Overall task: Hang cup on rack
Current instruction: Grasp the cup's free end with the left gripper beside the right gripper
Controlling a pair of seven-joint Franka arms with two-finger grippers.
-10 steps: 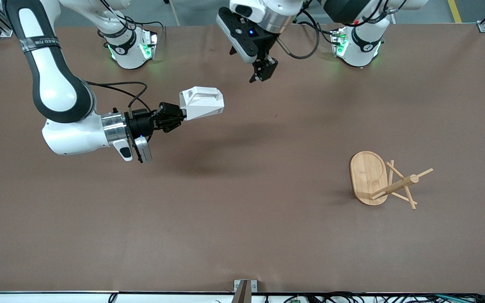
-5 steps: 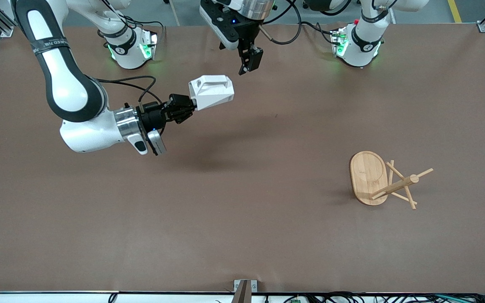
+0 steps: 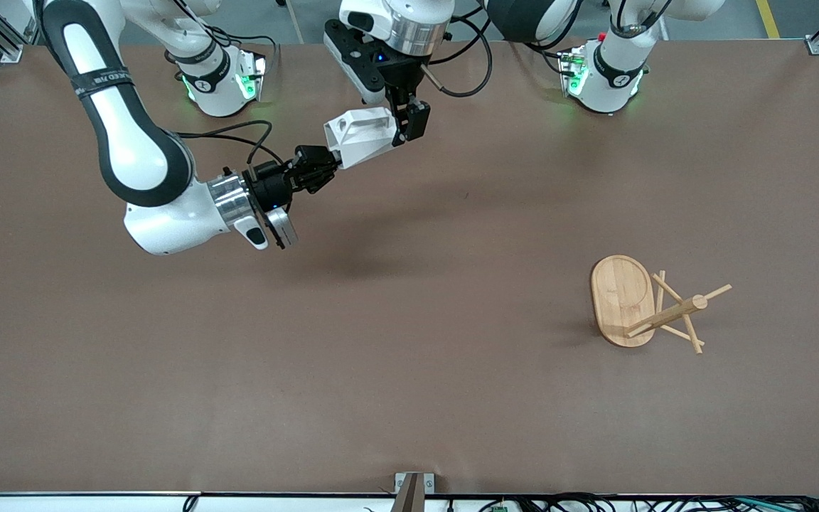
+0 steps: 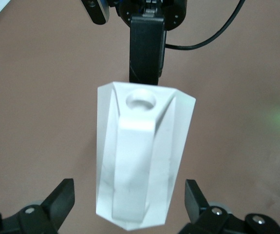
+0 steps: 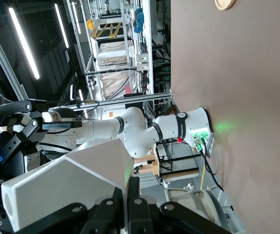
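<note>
The right gripper (image 3: 325, 165), reaching out level, is clamping the white faceted cup (image 3: 361, 135) by its end, holding it sideways above the table. The left gripper (image 3: 410, 122) is pointing down, fingers spread on either side of the cup's free end. The bamboo rack (image 3: 655, 307) is lying tipped over toward the left arm's end.

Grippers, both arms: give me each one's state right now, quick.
Right end effector: shut on the cup, held up over the table.
Left end effector: open, fingers either side of the cup's free end, not clamped.
</note>
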